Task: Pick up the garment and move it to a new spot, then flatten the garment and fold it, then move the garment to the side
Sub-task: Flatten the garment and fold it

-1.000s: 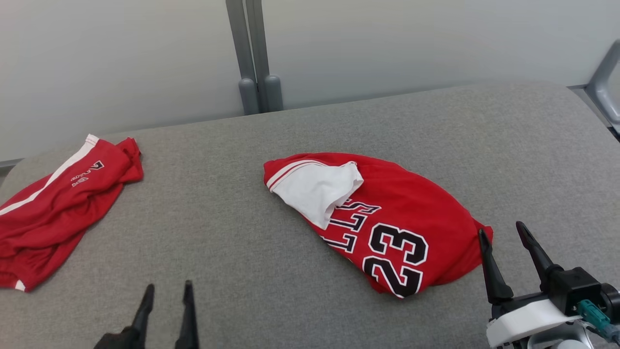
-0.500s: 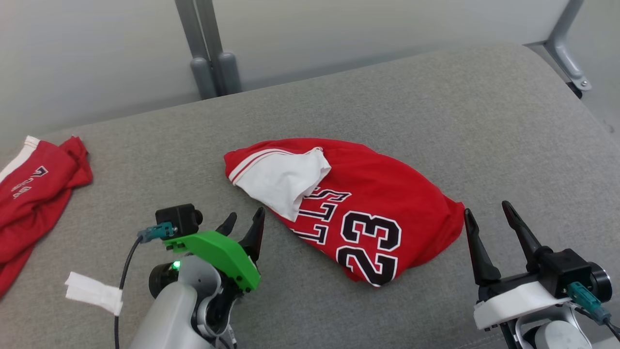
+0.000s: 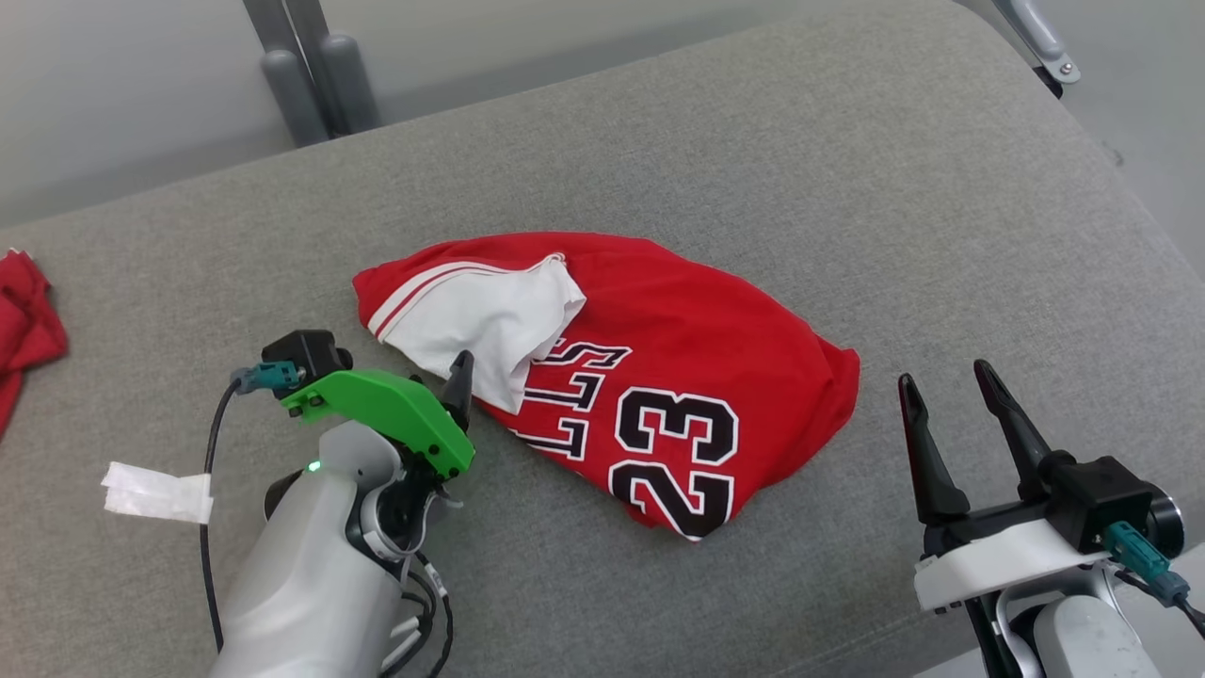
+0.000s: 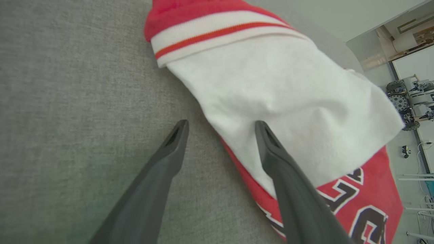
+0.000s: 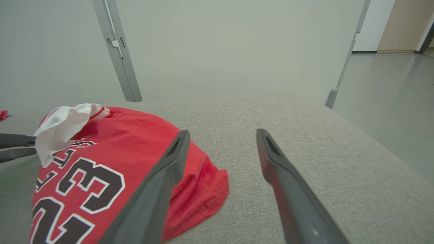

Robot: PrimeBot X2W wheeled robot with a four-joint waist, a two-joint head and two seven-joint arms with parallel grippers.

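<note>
The garment (image 3: 678, 367) is a red jersey with a black "23" and a white flap (image 3: 480, 315), lying crumpled in the middle of the grey padded surface (image 3: 753, 169). My left gripper (image 3: 450, 372), under a green cover, is open at the garment's near-left edge. In the left wrist view the garment (image 4: 271, 78) lies ahead of this gripper (image 4: 220, 123), one finger over the white flap and the other over bare surface. My right gripper (image 3: 944, 375) stands open just right of the garment's right edge, holding nothing. In the right wrist view the right gripper (image 5: 222, 133) points past the garment (image 5: 129, 159).
Another red piece of clothing (image 3: 24, 320) lies at the far left edge. A white tape tag (image 3: 155, 492) hangs on my left arm's cable. Grey posts (image 3: 301, 66) stand behind the surface. The surface's rounded right edge (image 3: 1139, 245) drops to the floor.
The camera has swung right and down, so everything shifted left in view. My left arm has come forward to the white flap's edge. The right gripper has stayed by the garment's right edge.
</note>
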